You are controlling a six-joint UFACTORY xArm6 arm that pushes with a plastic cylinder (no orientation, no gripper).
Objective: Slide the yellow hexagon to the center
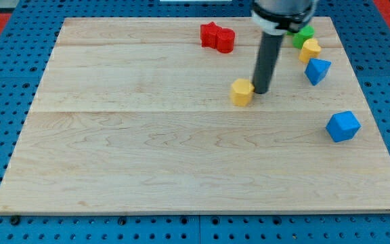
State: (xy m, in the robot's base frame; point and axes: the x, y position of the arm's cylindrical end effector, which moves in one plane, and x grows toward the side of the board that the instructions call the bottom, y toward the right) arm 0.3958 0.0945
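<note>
My tip (262, 91) sits touching the yellow hexagon (242, 92) on its right edge, right of frame centre; a bare rod, nothing grasped, pressing against the block.

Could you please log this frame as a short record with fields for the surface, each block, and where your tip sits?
surface: pale wooden board on blue pegboard
target: yellow hexagon block, above and right of board centre
my tip: at the hexagon's right side, seemingly touching
red blocks: two, touching, and, view's top
top-right cluster: green block, small yellow block, blue angular block
blue cube, view's right edge
</note>
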